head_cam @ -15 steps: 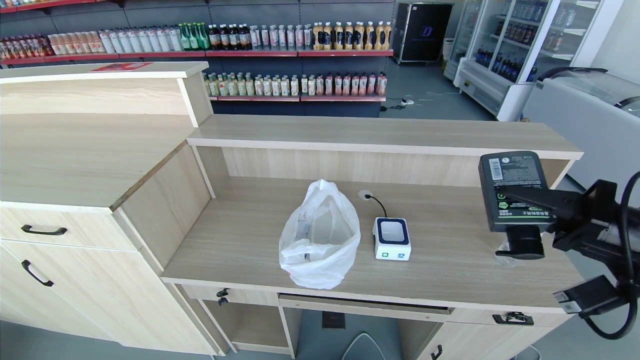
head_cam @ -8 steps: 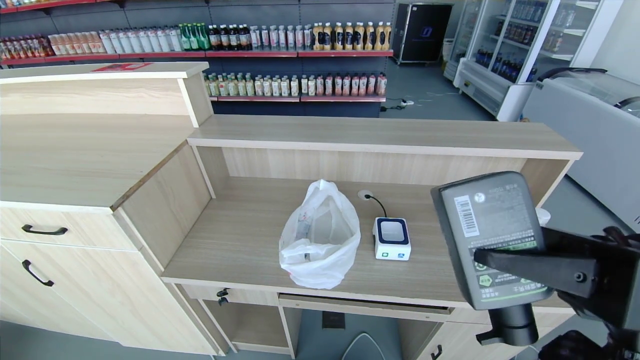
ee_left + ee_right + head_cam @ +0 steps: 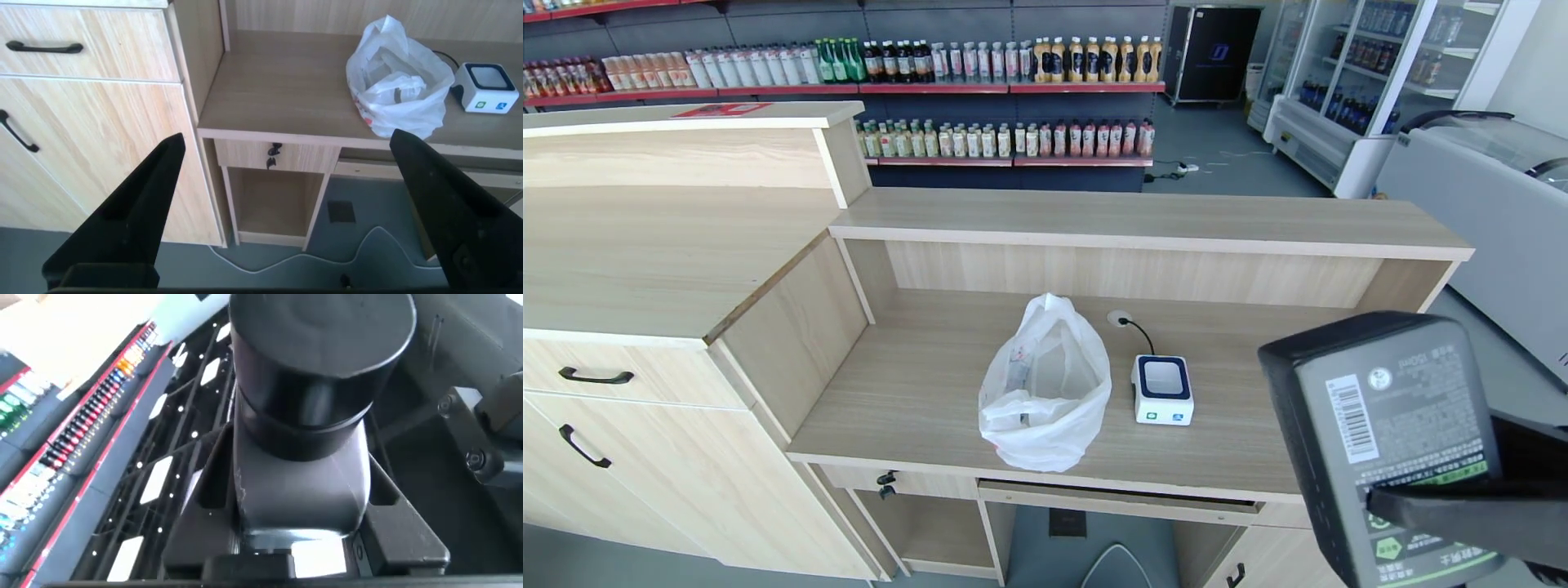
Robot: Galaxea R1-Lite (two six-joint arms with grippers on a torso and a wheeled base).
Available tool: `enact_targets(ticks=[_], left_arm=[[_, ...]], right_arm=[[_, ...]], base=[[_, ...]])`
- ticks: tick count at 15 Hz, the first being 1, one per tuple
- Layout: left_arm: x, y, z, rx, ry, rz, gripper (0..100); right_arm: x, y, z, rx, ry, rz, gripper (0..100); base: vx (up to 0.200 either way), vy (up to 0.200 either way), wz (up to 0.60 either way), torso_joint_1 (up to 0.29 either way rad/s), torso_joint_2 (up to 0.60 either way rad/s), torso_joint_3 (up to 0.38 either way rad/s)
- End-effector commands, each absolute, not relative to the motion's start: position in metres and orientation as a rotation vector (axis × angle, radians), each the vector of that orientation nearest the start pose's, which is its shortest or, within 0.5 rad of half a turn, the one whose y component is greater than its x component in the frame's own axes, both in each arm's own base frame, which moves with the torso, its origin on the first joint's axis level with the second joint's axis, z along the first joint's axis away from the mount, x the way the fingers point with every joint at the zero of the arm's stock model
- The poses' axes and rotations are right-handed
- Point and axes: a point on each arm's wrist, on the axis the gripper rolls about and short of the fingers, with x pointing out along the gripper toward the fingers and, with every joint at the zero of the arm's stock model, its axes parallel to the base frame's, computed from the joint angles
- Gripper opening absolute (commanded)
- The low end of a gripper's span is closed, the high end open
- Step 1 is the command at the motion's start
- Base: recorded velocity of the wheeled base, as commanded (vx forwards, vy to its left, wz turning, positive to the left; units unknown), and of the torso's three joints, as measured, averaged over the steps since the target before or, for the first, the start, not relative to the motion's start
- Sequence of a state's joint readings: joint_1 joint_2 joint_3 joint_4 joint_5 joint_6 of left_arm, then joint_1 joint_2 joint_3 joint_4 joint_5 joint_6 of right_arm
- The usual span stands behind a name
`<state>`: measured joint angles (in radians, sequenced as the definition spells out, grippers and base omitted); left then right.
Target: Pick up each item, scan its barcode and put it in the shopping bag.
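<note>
- The left pincer [image 3: 286, 139], fingers spread wide and holding nothing, is held high in front of the tabletop's [image 3: 915, 384] left front corner. A careless downward swing from there could, by my reckoning, clip the drawer cabinet [image 3: 629, 441] or the tabletop's front edge.
- The shopping bag [image 3: 1045, 392] sits mid-tabletop with its mouth sagging half open and something pale already inside. With nothing holding it open, the limp plastic may fold shut or drag along when an item is pushed in.
- The scanner [image 3: 1162, 390] stands just beside the bag, window up, and its cable [image 3: 1139, 331] runs back to a hole in the wood. A low pass could knock it askew or snag the cable.
- A side panel [image 3: 800, 327] closes the tabletop on the left, and the back wall under the upper ledge [image 3: 1143, 216] closes it behind. The front and the right front corner look like the open way in, over the wood to the right of the scanner.
- The dark bottle [image 3: 1396, 441] is clamped in the right pincer [image 3: 298, 490] and held high, off the tabletop's right front corner. Its barcode [image 3: 1352, 418] faces up toward the robot's head, not down at the scanner window. It likely needs turning for a read, and the smooth, flat bottle might slip between two fingers as it turns.
</note>
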<state>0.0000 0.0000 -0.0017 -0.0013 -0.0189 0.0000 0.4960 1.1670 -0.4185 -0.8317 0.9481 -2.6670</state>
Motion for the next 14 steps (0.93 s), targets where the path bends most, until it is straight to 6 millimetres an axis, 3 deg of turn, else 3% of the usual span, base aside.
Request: enact_targets(ticks=[1,4,14], left_arm=[[-0.023,0.0,0.076,0.0,-0.003,-0.02,100],[-0.023,0.0,0.076,0.0,-0.003,-0.018,100],[-0.023,0.0,0.076,0.0,-0.003,-0.018,100]], right_arm=[[0.12,0.083,0.222,-2.085,-1.847,0.333,0],[0.112,0.076,0.219,-2.092,-1.833,0.39,0],[0.105,0.066,0.226,-2.123,-1.781,0.341,0]], base=[[0.0,0.0,0.0,0.0,0.0,0.0],[0.0,0.0,0.0,0.0,0.0,0.0],[0.0,0.0,0.0,0.0,0.0,0.0]])
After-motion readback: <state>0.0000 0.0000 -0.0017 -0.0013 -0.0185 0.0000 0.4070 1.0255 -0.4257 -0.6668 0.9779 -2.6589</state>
